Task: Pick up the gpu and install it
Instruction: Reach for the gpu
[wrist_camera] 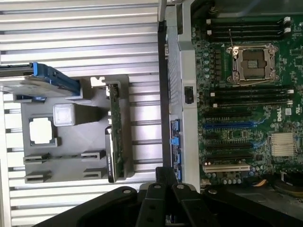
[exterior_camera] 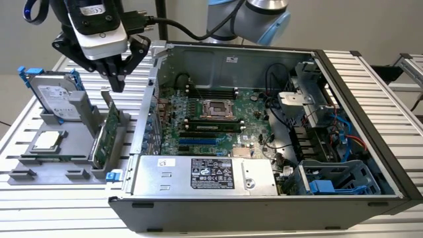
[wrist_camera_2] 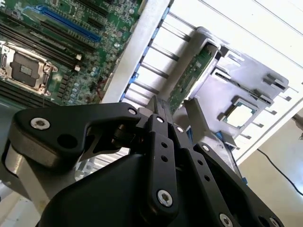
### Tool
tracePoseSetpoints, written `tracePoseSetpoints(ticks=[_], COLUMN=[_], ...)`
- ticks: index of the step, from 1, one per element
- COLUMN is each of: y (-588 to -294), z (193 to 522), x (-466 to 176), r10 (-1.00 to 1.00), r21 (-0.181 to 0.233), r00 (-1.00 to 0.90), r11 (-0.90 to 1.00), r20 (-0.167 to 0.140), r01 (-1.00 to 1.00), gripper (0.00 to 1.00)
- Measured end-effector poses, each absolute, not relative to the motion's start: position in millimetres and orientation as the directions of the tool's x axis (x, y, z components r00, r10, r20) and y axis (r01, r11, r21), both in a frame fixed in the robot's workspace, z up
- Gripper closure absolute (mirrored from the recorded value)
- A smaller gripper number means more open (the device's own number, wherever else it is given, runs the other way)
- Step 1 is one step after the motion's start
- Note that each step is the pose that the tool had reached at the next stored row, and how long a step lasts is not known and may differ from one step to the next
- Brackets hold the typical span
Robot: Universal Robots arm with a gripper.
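The gpu (exterior_camera: 106, 135) is a thin green card standing on its edge in a slot of the grey holder (exterior_camera: 66, 166), just outside the open computer case on the exterior view's left. Its silver bracket (exterior_camera: 106, 95) points up at the far end. My gripper (exterior_camera: 118, 83) hangs a little above that bracket end, shut, its black fingers pressed together with nothing between them. In the first wrist view the gpu (wrist_camera: 115, 135) lies past my fingertips (wrist_camera: 165, 174). In the second wrist view the gpu (wrist_camera_2: 191, 78) shows beyond the gripper (wrist_camera_2: 158, 105).
The open computer case (exterior_camera: 370, 124) holds the green motherboard (exterior_camera: 211, 119) with blue and black slots (exterior_camera: 198, 141) and an empty processor socket (exterior_camera: 216, 109). A hard drive with blue rails (exterior_camera: 56, 94) and a square silver processor chip (exterior_camera: 47, 140) share the holder. A silver power supply (exterior_camera: 205, 174) sits in front.
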State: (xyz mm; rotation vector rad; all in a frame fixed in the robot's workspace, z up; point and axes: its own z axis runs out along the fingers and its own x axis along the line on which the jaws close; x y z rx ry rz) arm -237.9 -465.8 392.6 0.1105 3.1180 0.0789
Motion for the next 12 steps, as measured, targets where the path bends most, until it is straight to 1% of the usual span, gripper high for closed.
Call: tracePoseSetpoints(ticks=[12], y=[-471], z=[393], x=[-265], r10=[0.071], r21=[0.052], r00=[-0.997], r11=[0.996], r20=[-0.019], r01=[0.07], gripper=[1.0])
